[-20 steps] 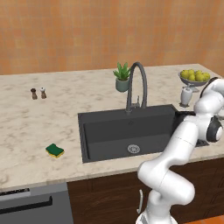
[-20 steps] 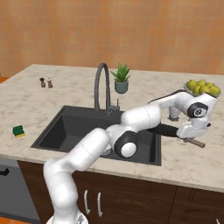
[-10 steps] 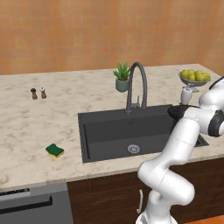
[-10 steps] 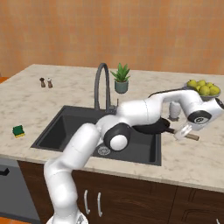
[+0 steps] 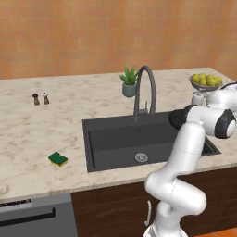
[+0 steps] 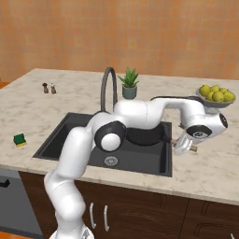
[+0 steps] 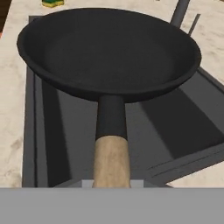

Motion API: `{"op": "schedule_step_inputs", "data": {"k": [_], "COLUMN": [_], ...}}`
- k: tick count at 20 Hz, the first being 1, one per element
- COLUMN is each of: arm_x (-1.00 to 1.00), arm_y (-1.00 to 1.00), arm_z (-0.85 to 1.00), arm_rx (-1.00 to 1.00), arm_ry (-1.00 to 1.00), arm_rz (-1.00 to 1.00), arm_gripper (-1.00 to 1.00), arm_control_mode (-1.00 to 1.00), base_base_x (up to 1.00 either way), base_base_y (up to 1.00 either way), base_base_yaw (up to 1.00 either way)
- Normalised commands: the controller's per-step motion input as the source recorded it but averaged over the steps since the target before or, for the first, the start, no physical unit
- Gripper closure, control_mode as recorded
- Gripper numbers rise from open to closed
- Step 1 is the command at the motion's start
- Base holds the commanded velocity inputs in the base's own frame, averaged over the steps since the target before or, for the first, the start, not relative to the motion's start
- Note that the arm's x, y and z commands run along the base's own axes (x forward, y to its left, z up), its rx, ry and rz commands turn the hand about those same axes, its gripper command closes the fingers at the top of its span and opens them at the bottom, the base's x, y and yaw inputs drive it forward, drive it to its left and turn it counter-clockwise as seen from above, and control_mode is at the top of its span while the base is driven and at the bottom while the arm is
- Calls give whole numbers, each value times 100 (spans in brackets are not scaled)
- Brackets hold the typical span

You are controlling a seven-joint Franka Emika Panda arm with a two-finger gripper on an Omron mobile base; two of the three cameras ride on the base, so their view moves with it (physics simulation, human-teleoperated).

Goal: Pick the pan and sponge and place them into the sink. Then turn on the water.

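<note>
Just ahead of the gripper (image 6: 183, 147), clamped on its wood handle, the pan (image 7: 109, 50) hangs over the sink (image 7: 39, 144); no readable markings.

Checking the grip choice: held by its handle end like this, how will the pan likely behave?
The pan looks rigid, so it should not flex. Gripped far out on its wooden handle, the wide bowl probably droops or twists. Over the sink, a slip would likely land it inside.
</note>
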Motion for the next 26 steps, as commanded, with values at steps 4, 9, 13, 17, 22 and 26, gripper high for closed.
{"op": "schedule_step_inputs", "data": {"k": [4,9,13,17,22,26], "arm_x": [0,0,0,0,0,4], "arm_y": [7,45,53,46,60,42], "arm_z": [-1,-15,-4,-2,-30,-29], "arm_rx": [0,0,0,10,0,0], "arm_ry": [1,5,12,18,14,9], "arm_rz": [3,3,4,19,21,8], "arm_gripper": [100,100,100,100,100,100], "arm_control_mode": [-100,-100,-100,-100,-100,-100], "base_base_x": [0,0,0,0,0,0], "base_base_y": [0,0,0,0,0,0], "base_base_yaw": [0,0,0,0,0,0]}}
